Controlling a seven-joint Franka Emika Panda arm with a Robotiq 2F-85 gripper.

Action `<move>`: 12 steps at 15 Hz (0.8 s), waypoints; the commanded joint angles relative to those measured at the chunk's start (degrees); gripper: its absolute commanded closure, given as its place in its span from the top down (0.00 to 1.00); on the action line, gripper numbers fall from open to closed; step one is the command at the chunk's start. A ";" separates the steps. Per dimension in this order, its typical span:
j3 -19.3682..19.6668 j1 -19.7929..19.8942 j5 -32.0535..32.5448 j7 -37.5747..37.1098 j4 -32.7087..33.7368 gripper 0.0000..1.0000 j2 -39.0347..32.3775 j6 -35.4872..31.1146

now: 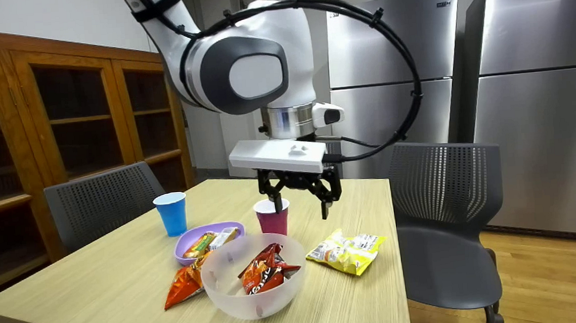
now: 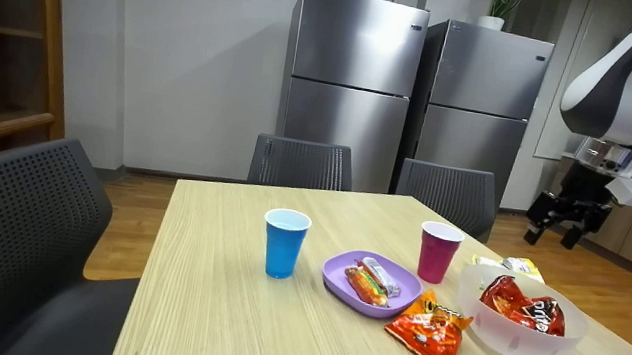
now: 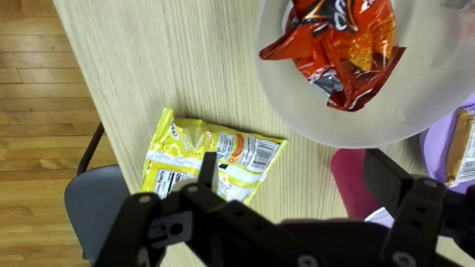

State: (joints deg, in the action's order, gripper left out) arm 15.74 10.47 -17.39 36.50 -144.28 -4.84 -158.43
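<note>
My gripper (image 1: 301, 211) hangs above the table with its fingers wide apart and nothing between them. In the wrist view, the left fingertip overlaps a crumpled yellow snack bag (image 3: 237, 148), and the right one covers part of a magenta cup (image 3: 349, 178); the gripper (image 3: 293, 163) appears to be above both. That bag (image 1: 347, 251) lies on the wood tabletop beside a frosted bowl (image 1: 255, 310). Inside the bowl rests a red chip bag (image 1: 263, 272). Behind the bowl stands the magenta cup (image 1: 273, 223), upright, partly hidden by a finger in that exterior view.
A purple plate (image 2: 338, 281) carries two wrapped snacks (image 2: 372, 283). An orange chip bag (image 2: 430, 335) leans at the plate's edge, and a blue cup (image 2: 283, 248) stands farther off. Dark chairs (image 1: 447, 221) surround the table (image 2: 243, 329); refrigerators (image 1: 391, 43) line the wall.
</note>
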 commanded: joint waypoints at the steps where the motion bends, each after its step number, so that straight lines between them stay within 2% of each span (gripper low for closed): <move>1: -0.47 3.37 -7.85 9.77 8.89 1.00 -7.37 2.66; 4: -1.15 5.85 -11.41 13.55 15.30 1.00 -13.13 4.24; 8: -1.26 7.11 -11.14 13.29 22.79 1.00 -20.34 6.03; 9: -5.14 11.17 -7.72 10.78 24.28 1.00 -21.49 6.17; 12: -7.92 13.60 -5.46 9.53 28.89 1.00 -25.86 7.25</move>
State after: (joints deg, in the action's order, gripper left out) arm 11.65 19.98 -25.57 47.83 -121.40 -26.39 -154.04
